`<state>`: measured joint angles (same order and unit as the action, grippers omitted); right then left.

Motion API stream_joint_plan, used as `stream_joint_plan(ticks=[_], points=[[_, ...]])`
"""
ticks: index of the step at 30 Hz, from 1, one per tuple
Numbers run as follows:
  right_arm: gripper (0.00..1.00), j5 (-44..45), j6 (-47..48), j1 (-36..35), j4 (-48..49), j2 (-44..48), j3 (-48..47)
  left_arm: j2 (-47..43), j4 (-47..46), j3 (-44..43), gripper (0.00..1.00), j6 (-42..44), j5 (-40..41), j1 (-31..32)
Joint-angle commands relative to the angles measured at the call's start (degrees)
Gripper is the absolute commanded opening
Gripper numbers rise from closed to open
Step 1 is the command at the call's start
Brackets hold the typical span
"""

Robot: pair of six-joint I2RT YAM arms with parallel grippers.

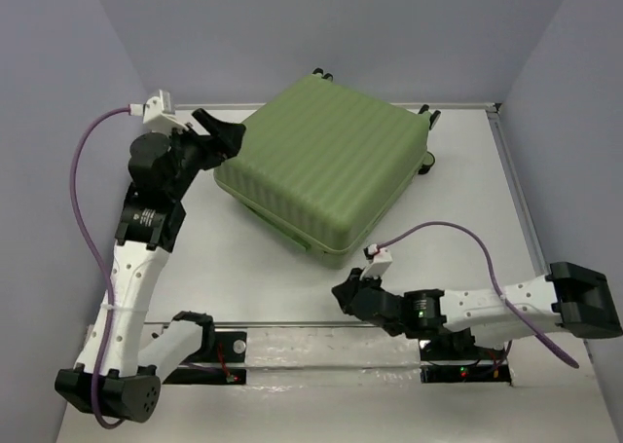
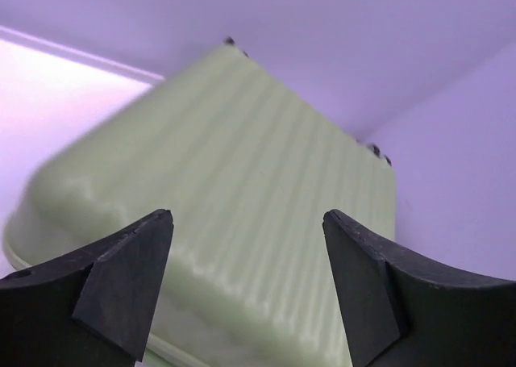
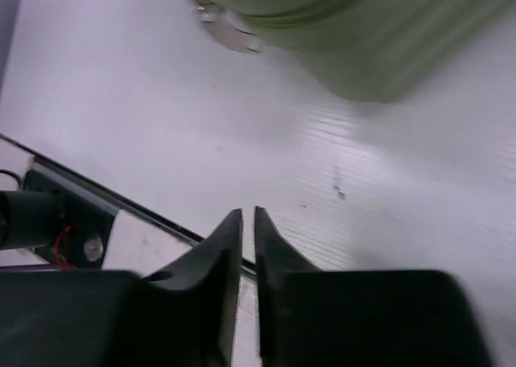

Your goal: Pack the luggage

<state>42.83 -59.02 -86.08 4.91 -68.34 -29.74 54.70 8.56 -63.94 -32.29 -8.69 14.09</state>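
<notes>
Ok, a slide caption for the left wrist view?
Open left claw framing the ribbed shell of the light-green suitcase.

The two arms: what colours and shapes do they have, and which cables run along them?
The left arm and the right arm have white links with black joint housings. A purple cable loops from a white block at the left wrist; a second purple cable loops from the right wrist. The fingers are black, pointed wedges.

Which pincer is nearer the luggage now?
Left. The left pincer is open at the luggage, by its left edge; the right pincer, shut, is off its near corner, table between.
</notes>
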Motion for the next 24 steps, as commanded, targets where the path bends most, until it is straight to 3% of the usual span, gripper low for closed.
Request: stream_joint_plan(ticks=[1, 4, 6, 9, 14, 15, 20, 24], points=[[0.07, -0.11, -9.28, 7.57, -18.53, 8.99, 4.5, 6.99, -3.88, -2.76, 0.85, -0.22, -6.42, -9.14], [0.07, -3.09, -4.27, 19.17, -18.53, 16.46, 7.14, 11.56, -7.14, -3.29, 0.83, -4.17, -9.67, -18.36], [0.07, -4.49, -0.93, 25.41, -18.27, 19.72, 7.85, 15.24, -8.2, -3.64, 0.83, -5.49, -10.64, -21.09], [0.07, -8.45, 7.59, 40.49, -14.77, 23.51, 5.76, 21.66, -9.79, -6.01, 0.82, -5.15, -10.74, -23.57], [0.07, -24.08, 18.5, 60.74, -8.26, 15.97, -0.4, 36.34, -3.73, -17.33, 0.82, -1.81, -15.03, -24.46], [0.07, -29.15, 19.12, 62.77, -6.07, 11.86, -1.37, 39.4, -3.72, -18.05, 0.81, -1.72, -16.09, -24.46], [0.07, -35.08, 21.58, 67.71, -3.59, -1.25, -10.33, 47.07, -3.37, -19.65, 0.78, -2.51, -21.97, -23.67], [0.07, -40.97, 22.02, 68.59, -1.66, -9.61, -16.39, 46.65, -7.05, -12.89, 0.77, -3.21, -20.4, -20.86]])
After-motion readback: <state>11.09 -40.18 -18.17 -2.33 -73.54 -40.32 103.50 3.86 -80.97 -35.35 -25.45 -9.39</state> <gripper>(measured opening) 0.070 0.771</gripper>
